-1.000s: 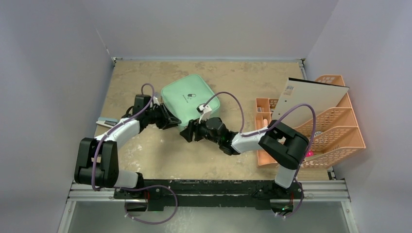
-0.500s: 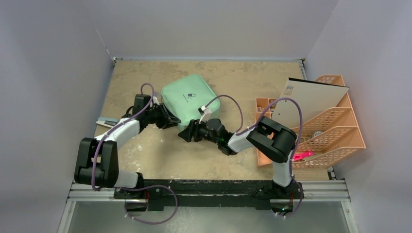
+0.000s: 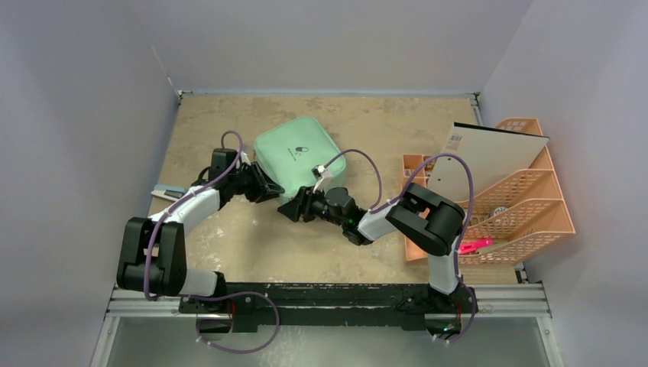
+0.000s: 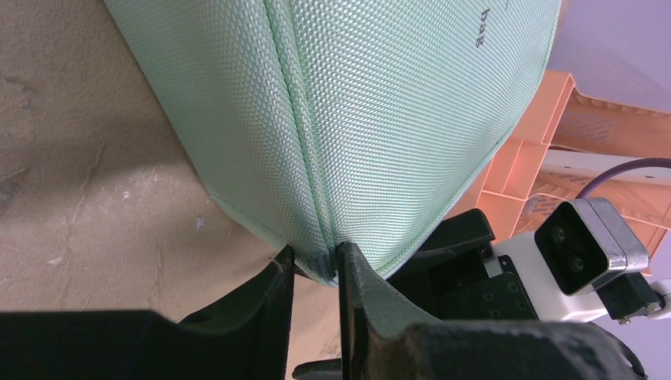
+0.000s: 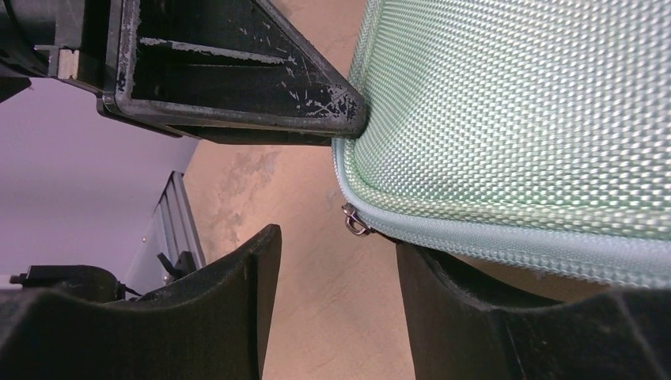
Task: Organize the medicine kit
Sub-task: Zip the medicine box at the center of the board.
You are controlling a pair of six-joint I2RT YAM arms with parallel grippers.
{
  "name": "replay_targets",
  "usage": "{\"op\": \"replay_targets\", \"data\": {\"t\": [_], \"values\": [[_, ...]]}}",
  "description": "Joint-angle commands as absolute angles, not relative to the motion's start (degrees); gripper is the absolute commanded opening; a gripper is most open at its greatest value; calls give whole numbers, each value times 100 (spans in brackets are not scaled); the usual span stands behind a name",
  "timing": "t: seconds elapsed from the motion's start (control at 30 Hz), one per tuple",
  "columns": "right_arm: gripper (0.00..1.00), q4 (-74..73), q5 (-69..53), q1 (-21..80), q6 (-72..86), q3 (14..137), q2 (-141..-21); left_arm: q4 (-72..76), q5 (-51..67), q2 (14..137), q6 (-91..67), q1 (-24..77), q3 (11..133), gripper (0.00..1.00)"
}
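Observation:
The mint-green medicine kit (image 3: 298, 155) lies zipped shut on the table, pill logo up. My left gripper (image 3: 272, 192) is at its near-left corner. In the left wrist view the fingers (image 4: 315, 269) are shut on the zipper seam of the kit (image 4: 356, 119) at that corner. My right gripper (image 3: 290, 211) is just below the same corner, jaws open. In the right wrist view the gripper (image 5: 336, 257) has a small metal zipper ring (image 5: 353, 222) just above its gap, and its right finger lies under the edge of the kit (image 5: 522, 127). Nothing is between its jaws.
A peach lattice rack (image 3: 527, 200) stands at the right with a white board (image 3: 489, 153) leaning in it and a pink item (image 3: 475, 245) at its near end. A small flat object (image 3: 165, 191) lies at the table's left edge. Walls close three sides.
My right gripper has crept left toward the kit's near corner, and its elbow has swung left. My left gripper and the kit have stayed put.

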State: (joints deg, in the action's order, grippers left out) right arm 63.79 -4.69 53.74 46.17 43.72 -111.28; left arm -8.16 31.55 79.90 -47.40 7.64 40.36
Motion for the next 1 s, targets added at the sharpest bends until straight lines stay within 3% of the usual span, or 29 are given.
{"op": "replay_targets", "data": {"t": [0.0, 0.53, 0.7, 0.9, 0.97], "values": [[57, 7181, -183, 5320, 4604, 4424, -11011, -991, 3067, 7931, -4537, 870, 4012, 22], [41, 6946, 368, 5320, 4770, 4457, -11048, -1099, 3011, 7897, -4506, 896, 4000, 22], [26, 6904, 507, 5326, 4858, 4465, -11027, -1085, 2989, 7885, -4532, 923, 4000, 22], [1, 6679, 511, 5313, 4970, 4366, -10739, -1099, 2937, 7810, -4534, 932, 4003, 22], [0, 6330, 483, 5289, 5238, 4376, -10596, -1122, 2936, 7788, -4490, 932, 4032, 22]]}}
